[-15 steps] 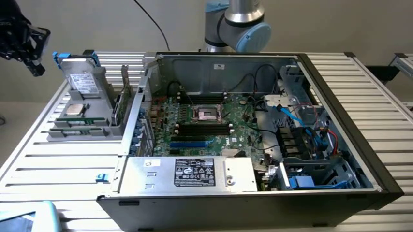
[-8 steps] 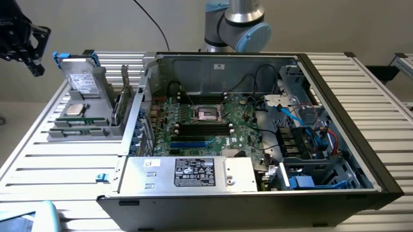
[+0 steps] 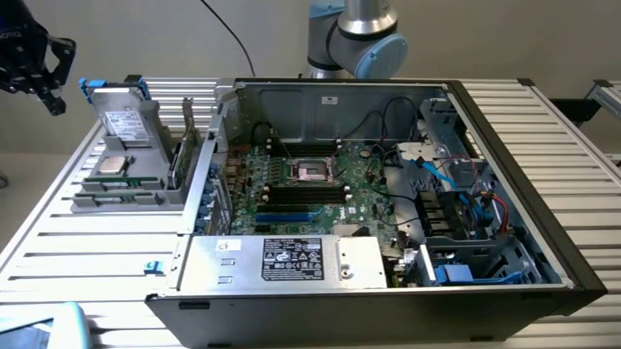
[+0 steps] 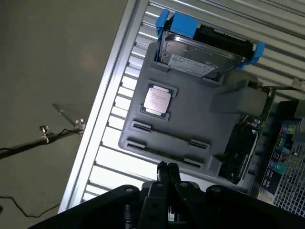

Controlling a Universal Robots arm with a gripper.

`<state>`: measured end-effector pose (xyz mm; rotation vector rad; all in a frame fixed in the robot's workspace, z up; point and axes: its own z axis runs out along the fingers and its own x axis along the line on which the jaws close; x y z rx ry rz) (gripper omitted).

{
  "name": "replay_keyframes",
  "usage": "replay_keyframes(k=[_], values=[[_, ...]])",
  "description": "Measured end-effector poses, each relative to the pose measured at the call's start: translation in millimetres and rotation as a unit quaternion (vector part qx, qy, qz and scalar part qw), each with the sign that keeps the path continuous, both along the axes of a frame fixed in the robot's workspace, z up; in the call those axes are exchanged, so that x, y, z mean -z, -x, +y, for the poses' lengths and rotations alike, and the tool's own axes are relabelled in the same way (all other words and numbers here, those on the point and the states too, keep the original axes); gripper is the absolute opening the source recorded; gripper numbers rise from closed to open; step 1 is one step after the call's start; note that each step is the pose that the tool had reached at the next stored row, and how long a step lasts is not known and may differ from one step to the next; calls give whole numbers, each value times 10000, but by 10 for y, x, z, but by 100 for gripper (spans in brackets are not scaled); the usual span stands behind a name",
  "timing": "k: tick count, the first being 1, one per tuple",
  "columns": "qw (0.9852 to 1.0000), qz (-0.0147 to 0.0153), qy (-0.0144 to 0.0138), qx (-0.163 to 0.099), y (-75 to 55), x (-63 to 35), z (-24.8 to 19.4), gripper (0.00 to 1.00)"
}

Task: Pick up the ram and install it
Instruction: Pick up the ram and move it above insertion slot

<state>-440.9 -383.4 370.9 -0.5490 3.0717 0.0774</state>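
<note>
The hand, its fingers pressed together and pinching nothing, hung above the ten o'clock corner of the counter, so no part of the job looked started. The ram seemed to sit on edge in the grey holder, well apart at the hand's five o'clock in the exterior view. Further right, the motherboard's black slots lay bare.

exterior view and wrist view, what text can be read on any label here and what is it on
No text can be read.
power supply label: print and symbols, too small to read
hard drive label: too blurred to read
processor chip: markings too small to read
</note>
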Motion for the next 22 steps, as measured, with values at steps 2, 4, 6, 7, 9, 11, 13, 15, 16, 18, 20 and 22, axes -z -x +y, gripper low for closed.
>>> replay_keyframes(k=[2,4,6,7,9,11,13,15,16,18,20,22], values=[[9998,-1,0,-180,0,2,0,11],[9994,-1,0,-360,0,3,0,11],[9985,-2,0,-550,0,5,0,11],[9980,-3,0,-632,0,6,0,11],[9966,-3,0,-820,0,8,0,11],[9950,-3,0,-999,0,9,0,11],[9930,-3,0,-1180,0,11,0,11],[9907,-4,0,-1361,0,13,0,11],[9894,-4,0,-1453,0,14,0,11],[9867,-4,0,-1625,0,15,0,11],[9835,-5,0,-1810,0,17,0,11],[9801,-5,0,-1987,0,19,0,11]])
